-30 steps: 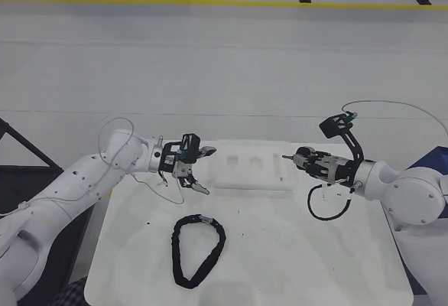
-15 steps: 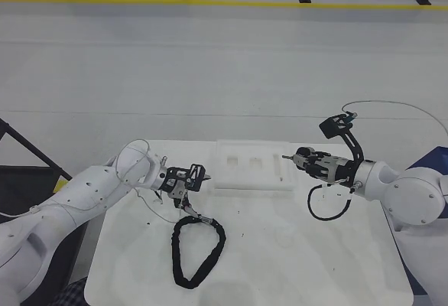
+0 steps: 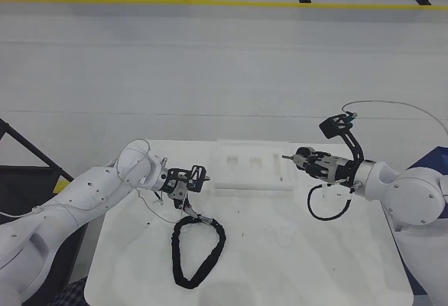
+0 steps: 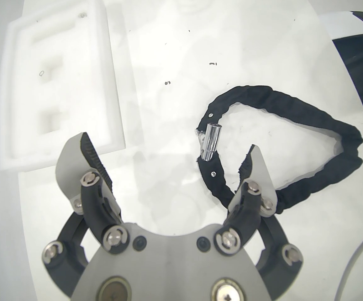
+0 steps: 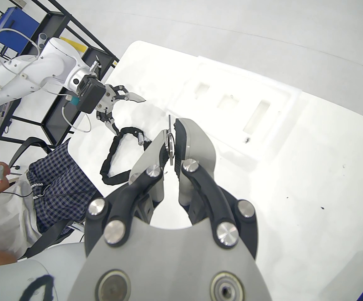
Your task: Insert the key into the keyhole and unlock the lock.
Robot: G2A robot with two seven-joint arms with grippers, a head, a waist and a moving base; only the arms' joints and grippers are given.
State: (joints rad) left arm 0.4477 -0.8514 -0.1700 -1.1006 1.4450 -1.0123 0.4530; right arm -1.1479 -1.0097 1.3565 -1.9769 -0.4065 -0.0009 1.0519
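A chain lock in a black fabric sleeve (image 3: 199,252) lies in a loop on the white table (image 3: 300,260), near its front left. Its silver lock cylinder (image 4: 210,141) joins the loop's two ends on the far side. My left gripper (image 4: 169,142) hangs open just over that end, with the cylinder near one fingertip and untouched; in the top view, the left gripper (image 3: 196,193) sits just behind the loop. My right gripper (image 5: 172,131) is shut on the small flat key (image 5: 170,145), held in the air over the table's right rear, key tip (image 3: 287,157) pointing left.
A white foam tray (image 3: 251,164) with three rectangular recesses lies at the table's back middle, between the two grippers. A black cable loop (image 3: 323,210) hangs under the right arm. A black rack (image 3: 10,141) stands off the table's left side.
The left gripper has come forward and down from beside the foam tray to the lock's cylinder end, still open. The right arm with the key has not moved.
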